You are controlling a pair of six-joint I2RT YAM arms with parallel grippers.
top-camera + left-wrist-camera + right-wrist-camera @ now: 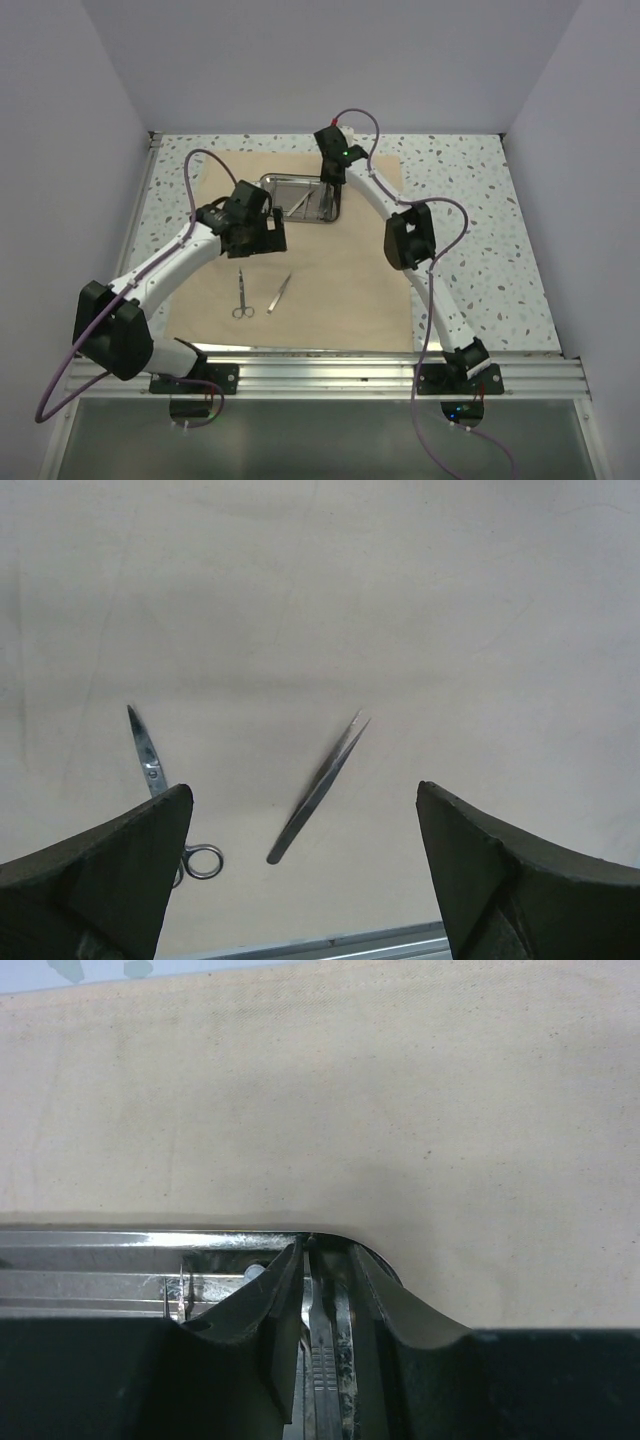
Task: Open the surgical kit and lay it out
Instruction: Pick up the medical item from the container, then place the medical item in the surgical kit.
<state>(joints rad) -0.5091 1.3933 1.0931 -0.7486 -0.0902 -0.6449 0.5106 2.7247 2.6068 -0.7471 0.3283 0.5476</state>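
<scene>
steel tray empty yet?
Not empty: thin metal tools lie in the steel tray, and the right gripper straddles a ribbed handle there.

Thin scissors point(150, 765) and tweezers point(318, 788), apart on beige cloth point(400, 600), between wide-apart left fingers point(110, 870).

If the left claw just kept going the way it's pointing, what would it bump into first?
Probably the tweezers, lying on the beige cloth right between the open left gripper fingers. The scissors sit off to one side. Depth is hard to judge.
</scene>
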